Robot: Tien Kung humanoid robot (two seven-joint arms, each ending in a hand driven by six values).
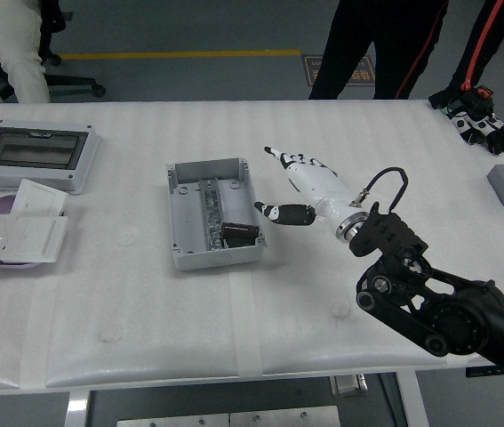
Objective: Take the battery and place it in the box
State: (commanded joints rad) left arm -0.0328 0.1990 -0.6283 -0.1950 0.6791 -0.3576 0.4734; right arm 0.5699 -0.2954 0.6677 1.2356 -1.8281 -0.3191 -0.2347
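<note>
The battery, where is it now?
In the head view, the battery lies inside the grey box, at its near right corner, left of the right hand.

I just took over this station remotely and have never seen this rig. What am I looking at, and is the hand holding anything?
This is one view from a camera high on the robot, looking down over a white table. The black arm from the right ends in a white five-fingered right hand, open and holding nothing. A dark battery lies inside the grey box. At the left sit a cover with a dark window and white socket plates. People stand at the far side.
</note>
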